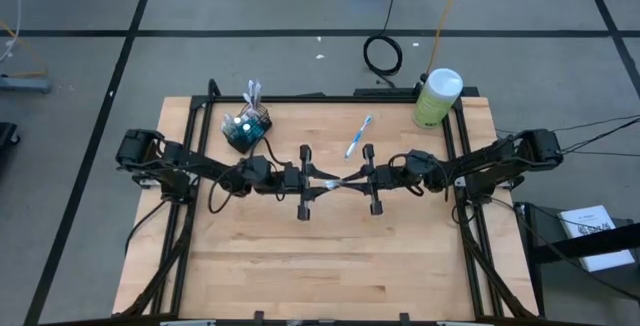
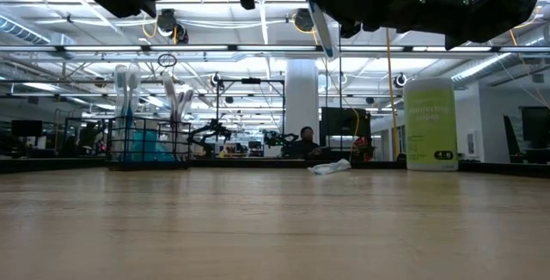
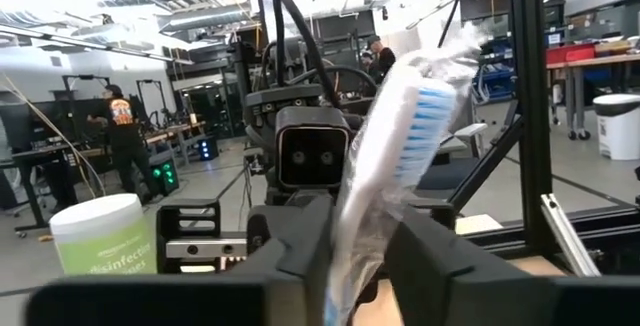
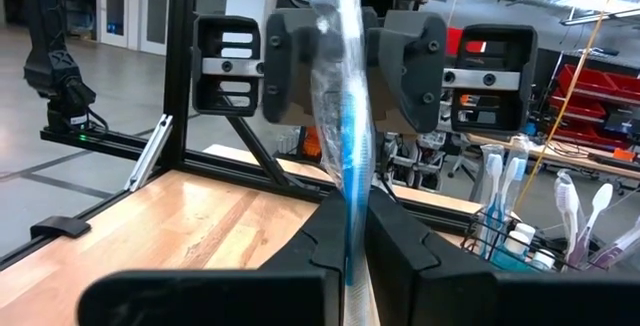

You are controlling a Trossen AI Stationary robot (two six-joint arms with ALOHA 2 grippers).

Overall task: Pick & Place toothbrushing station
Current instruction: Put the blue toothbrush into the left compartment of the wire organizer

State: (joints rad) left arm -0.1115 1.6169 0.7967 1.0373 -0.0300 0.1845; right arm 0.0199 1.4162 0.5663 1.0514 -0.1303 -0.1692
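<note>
A blue-and-white toothbrush in a clear wrapper (image 1: 338,180) is held in the air over the table's middle, between my two grippers. My left gripper (image 1: 318,178) and my right gripper (image 1: 360,180) face each other, and both are shut on it. The dark wire-mesh holder (image 1: 247,126) stands at the far left with several toothbrushes upright in it. It also shows in the low view (image 2: 142,138). Another wrapped toothbrush (image 1: 358,136) lies flat on the table beyond the grippers. My left gripper pinches the wrapped toothbrush's handle (image 3: 352,251) between its two fingers, coming level from the table's left. The bristle head (image 3: 420,116) sticks up close to the left wrist camera. The brush is clear of the table. My right gripper pinches the wrapped toothbrush (image 4: 350,228) between its two fingers, coming level from the table's right. The brush runs on past the fingers into the left gripper's fingers (image 4: 295,66). It is clear of the table, slanting in the low view (image 2: 322,22).
A pale green canister with a white lid (image 1: 436,98) stands at the far right corner. Bare wood lies toward the near edge (image 1: 320,266). A black frame rail runs along the far edge (image 1: 330,96). People stand in the room beyond.
</note>
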